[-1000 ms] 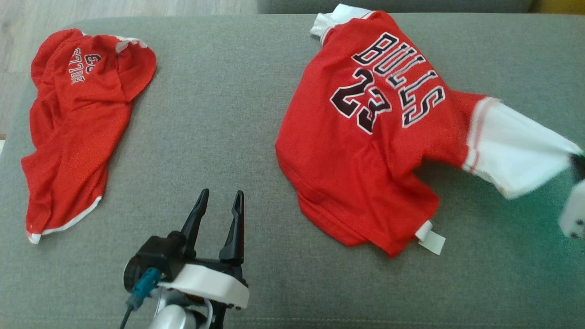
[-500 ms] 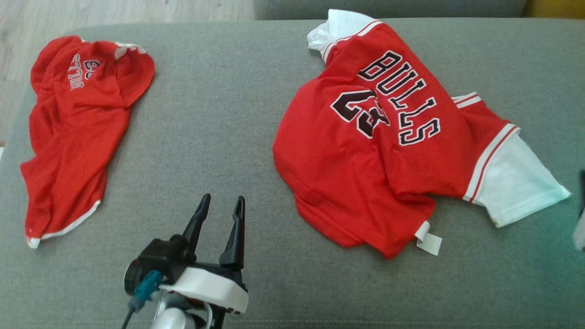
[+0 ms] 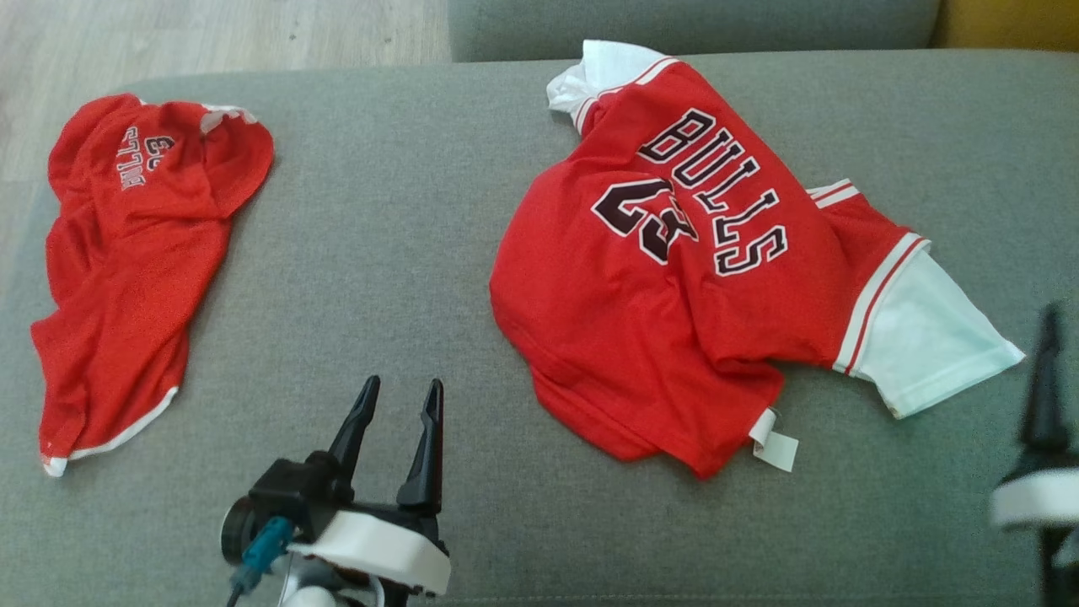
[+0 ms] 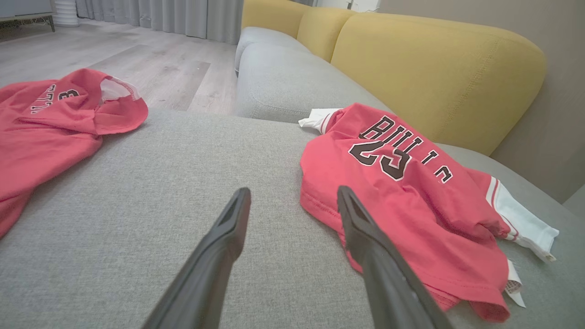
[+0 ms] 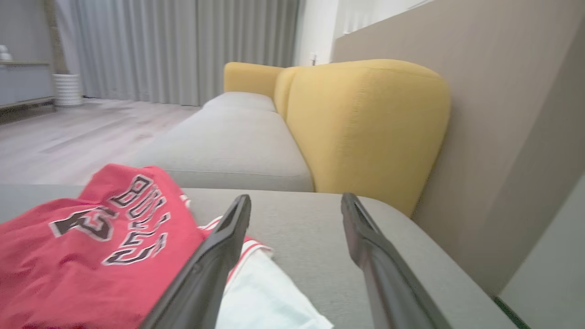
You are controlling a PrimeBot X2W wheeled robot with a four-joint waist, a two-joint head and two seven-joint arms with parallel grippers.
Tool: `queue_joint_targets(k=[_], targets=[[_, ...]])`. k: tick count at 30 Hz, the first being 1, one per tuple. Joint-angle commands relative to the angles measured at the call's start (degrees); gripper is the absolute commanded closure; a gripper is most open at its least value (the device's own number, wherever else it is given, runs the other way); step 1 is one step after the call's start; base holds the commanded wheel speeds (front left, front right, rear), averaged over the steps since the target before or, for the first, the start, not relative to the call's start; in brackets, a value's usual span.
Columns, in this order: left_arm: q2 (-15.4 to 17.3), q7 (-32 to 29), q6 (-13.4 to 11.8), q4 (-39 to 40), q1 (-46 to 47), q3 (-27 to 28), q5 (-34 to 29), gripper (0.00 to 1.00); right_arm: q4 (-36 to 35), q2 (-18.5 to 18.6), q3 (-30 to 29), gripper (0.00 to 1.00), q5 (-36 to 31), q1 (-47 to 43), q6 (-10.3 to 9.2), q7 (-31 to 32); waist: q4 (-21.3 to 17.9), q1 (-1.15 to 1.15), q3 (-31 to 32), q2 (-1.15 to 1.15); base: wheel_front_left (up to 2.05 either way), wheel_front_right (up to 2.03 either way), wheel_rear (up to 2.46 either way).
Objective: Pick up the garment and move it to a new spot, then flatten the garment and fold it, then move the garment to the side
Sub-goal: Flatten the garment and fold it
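The garment (image 3: 674, 320) is a red jersey with "BULLS 23" lettering and white sleeves. It lies rumpled on the right half of the grey sofa cushion (image 3: 388, 253). Its right white sleeve (image 3: 927, 346) rests flat on the cushion. One dark finger (image 3: 1045, 379) of my right gripper stands just right of that sleeve, apart from it. In the right wrist view my right gripper (image 5: 296, 197) is open and empty, with the jersey (image 5: 68, 265) at lower left. My left gripper (image 3: 403, 388) is open near the front edge, left of the jersey (image 4: 402, 201).
A second red garment (image 3: 126, 270) lies crumpled at the cushion's left end. A yellow backrest (image 4: 434, 68) runs along the right side, and another grey cushion (image 3: 691, 21) adjoins at the far end. Wood floor (image 3: 211, 34) lies beyond the left edge.
My right gripper opened and let go of the white sleeve, which dropped flat onto the cushion. The gripper then drew back toward the lower right. The left gripper stayed put.
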State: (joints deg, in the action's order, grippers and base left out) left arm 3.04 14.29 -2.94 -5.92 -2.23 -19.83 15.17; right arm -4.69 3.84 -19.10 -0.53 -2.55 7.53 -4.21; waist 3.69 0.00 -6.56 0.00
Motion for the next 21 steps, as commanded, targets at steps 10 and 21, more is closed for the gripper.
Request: queue_joint_targets(k=[10,21], targets=[[-0.16,0.71,0.35,1.58,-1.23,1.39,-1.12,0.00,4.58,-0.76,6.69,0.00,2.46,-6.25,-0.04,-10.72,0.02,0.00,1.72,0.00,0.00,0.00,0.00],[-0.16,0.71,1.52,1.45,-0.45,-2.10,-2.41,0.00,3.93,-0.95,7.53,0.00,3.44,-6.99,-0.04,-10.77,-0.71,0.00,2.35,0.00,0.00,0.00,0.00]])
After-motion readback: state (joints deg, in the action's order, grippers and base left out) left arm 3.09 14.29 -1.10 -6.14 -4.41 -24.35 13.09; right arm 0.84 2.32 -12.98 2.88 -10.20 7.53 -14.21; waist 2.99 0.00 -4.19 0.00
